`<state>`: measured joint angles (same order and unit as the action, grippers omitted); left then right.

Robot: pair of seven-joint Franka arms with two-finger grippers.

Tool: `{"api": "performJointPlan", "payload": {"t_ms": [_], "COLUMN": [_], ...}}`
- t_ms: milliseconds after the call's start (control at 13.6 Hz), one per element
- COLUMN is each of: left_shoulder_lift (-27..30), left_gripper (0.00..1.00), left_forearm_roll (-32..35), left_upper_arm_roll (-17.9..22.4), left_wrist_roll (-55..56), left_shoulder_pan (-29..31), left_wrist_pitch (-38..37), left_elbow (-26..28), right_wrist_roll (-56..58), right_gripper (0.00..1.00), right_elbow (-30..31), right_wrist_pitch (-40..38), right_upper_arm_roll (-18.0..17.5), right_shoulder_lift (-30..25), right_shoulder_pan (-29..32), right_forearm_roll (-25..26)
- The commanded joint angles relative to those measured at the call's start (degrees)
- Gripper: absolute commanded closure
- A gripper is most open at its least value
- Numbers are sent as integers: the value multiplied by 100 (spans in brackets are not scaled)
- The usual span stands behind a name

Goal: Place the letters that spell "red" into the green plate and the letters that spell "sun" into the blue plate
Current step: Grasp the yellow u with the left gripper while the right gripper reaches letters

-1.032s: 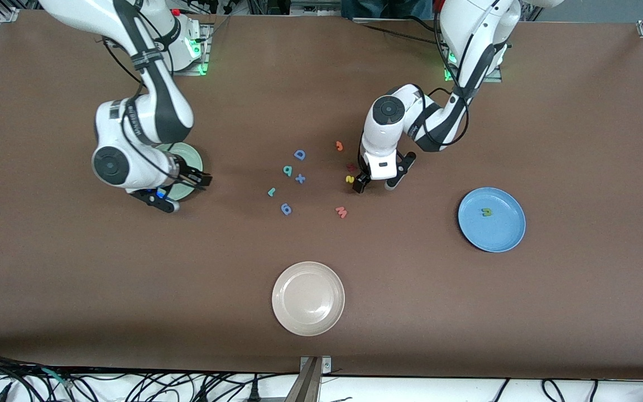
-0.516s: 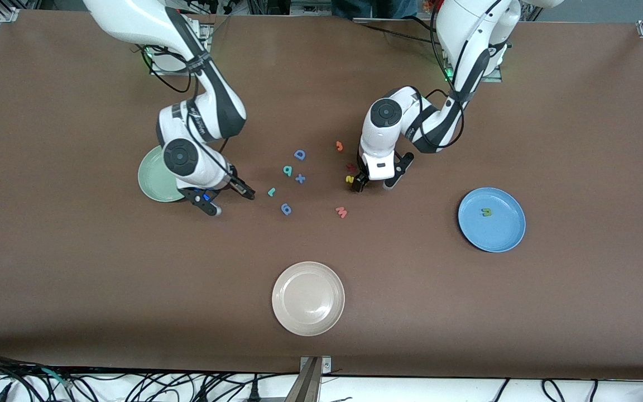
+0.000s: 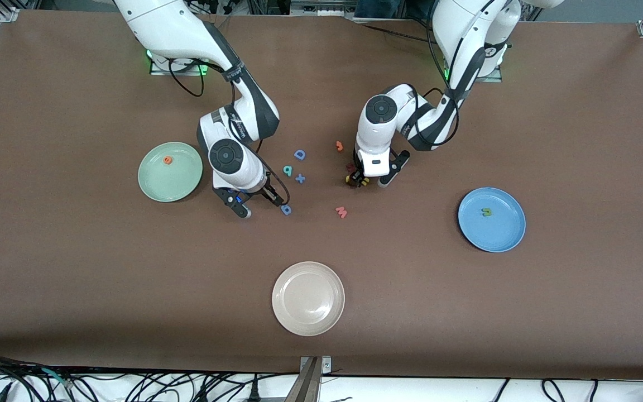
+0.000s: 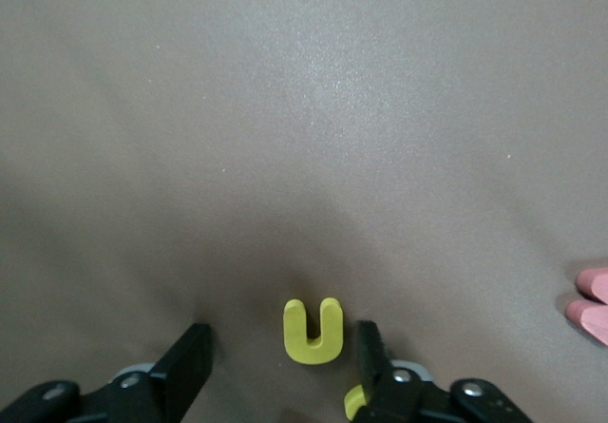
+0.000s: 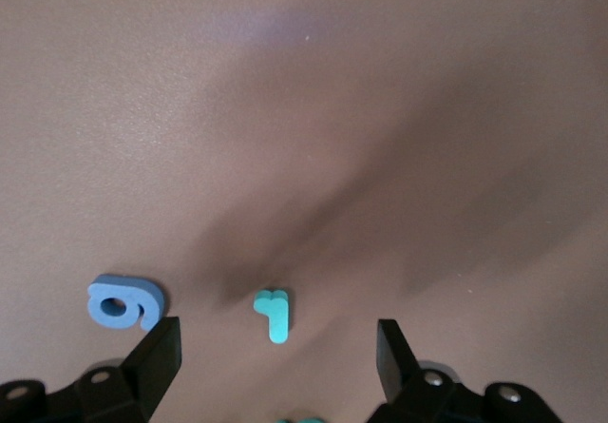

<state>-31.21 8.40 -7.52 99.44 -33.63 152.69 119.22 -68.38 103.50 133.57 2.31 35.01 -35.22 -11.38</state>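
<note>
"e" (image 3: 167, 161) in green plate (image 3: 157, 185); "n" (image 3: 486, 211) in blue plate (image 3: 505, 237); white plate (image 3: 291, 315) nearest the camera.

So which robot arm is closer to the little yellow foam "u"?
The left one. The left gripper is down around the little yellow foam "u", one of its jaws on each side. The right gripper is over the teal foam "r".

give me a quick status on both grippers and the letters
Left gripper open around yellow u. Right gripper open over teal r, blue letter beside it. Orange e in green plate.
</note>
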Motion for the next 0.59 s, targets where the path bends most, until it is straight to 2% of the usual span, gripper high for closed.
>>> {"api": "performJointPlan", "payload": {"t_ms": [0,74,147,369,516], "left_shoulder_lift": [-105,-105,-114,-149,-149], "left_gripper": [69,77,81,84,84], "left_forearm_roll": [197,197,197,197,206], "left_upper_arm_roll": [49,49,49,57,66], "left_wrist_roll": [-135,-222,-388,-565,-601], "left_shoulder_pan": [-56,-56,-48,-39,-21], "left_wrist_pitch": [-12,-20,-20,-47,-56], "left_elbow": [-74,-74,-74,-74,-83], "right_wrist_roll": [-166,-167,-167,-167,-167], "right_gripper": [8,8,10,22,24], "right_elbow": [-137,-128,-128,-128,-119], "right_wrist_pitch": [186,187,187,170,161], "right_upper_arm_roll": [42,42,42,51,42], "right_shoulder_lift": [199,217,234,243,243], "right_shoulder_pan": [-108,-143,-152,-152,-144], "right_forearm_roll": [-83,-83,-83,-83,-83]}}
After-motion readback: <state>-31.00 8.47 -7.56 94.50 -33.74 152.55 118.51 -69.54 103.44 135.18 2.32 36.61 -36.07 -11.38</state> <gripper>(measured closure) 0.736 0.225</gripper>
